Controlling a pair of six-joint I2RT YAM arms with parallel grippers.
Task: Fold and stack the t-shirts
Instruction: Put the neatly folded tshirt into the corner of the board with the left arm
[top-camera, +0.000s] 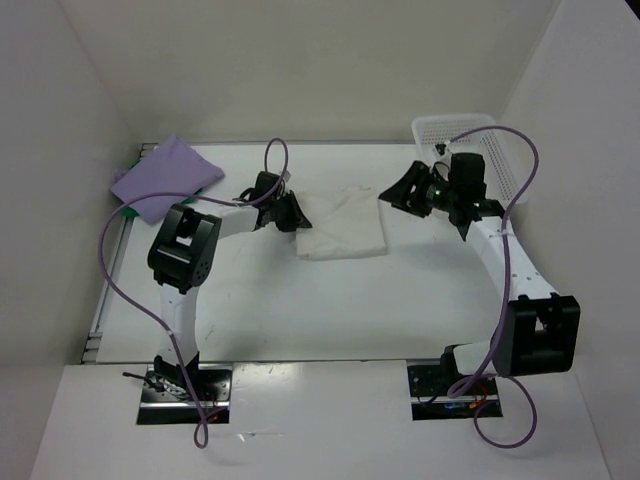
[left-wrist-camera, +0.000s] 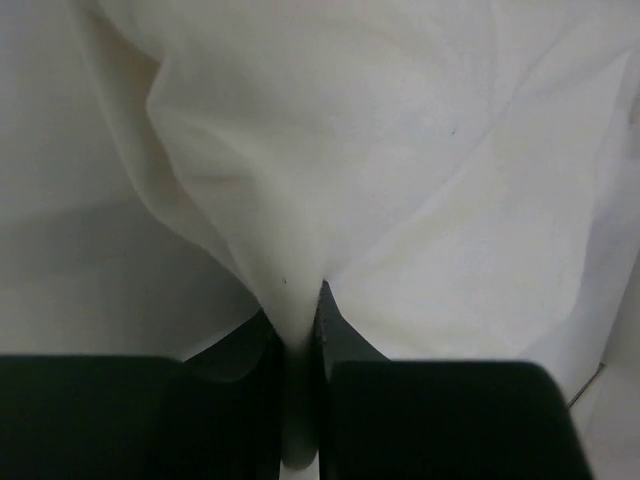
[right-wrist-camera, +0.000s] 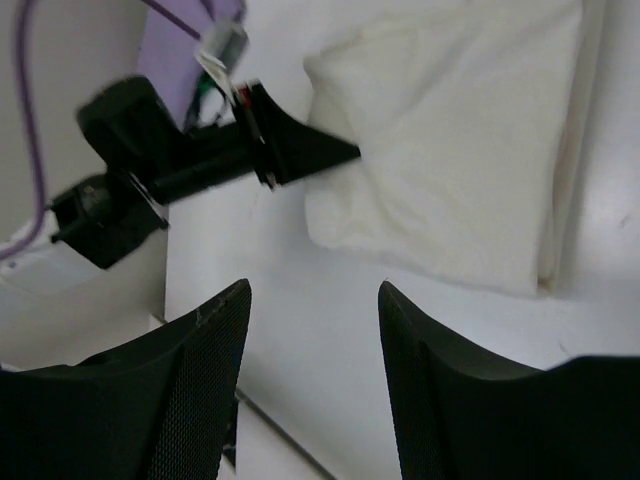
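A folded white t-shirt (top-camera: 342, 225) lies mid-table. My left gripper (top-camera: 297, 213) is at its left edge, shut on a pinch of the white fabric (left-wrist-camera: 300, 300), which bunches up between the two fingers. My right gripper (top-camera: 400, 193) hovers open just past the shirt's right edge, nothing between its fingers (right-wrist-camera: 215, 330); its view shows the white t-shirt (right-wrist-camera: 460, 140) and the left gripper (right-wrist-camera: 330, 155) biting its far edge. A folded light purple t-shirt (top-camera: 165, 178) rests at the far left, a sliver of green t-shirt (top-camera: 128, 211) showing under it.
A white mesh basket (top-camera: 470, 140) stands at the far right corner behind the right arm. Purple cables (top-camera: 275, 155) loop over both arms. White walls close the table in on three sides.
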